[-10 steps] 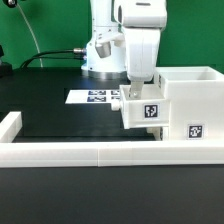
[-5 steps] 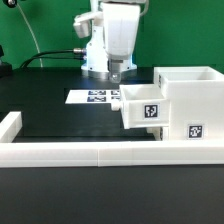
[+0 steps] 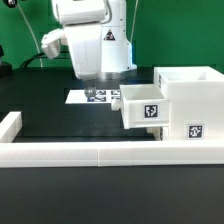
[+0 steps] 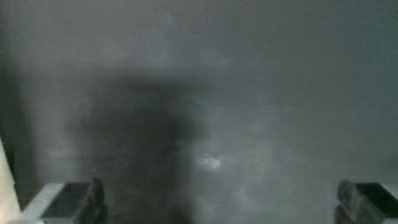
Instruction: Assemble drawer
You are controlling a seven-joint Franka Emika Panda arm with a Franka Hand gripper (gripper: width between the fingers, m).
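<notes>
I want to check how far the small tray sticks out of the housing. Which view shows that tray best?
The exterior view: the tray juts from the housing, tag facing the camera. The wrist view shows only dark table and the open gripper fingertips, no tray.

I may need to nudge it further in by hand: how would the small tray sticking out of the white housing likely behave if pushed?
The tray looks like rigid thin-walled plastic, so probably stiff and light. Boxy and flat-sided, it should slide, not roll. Partly seated in the housing, it likely won't tip.
</notes>
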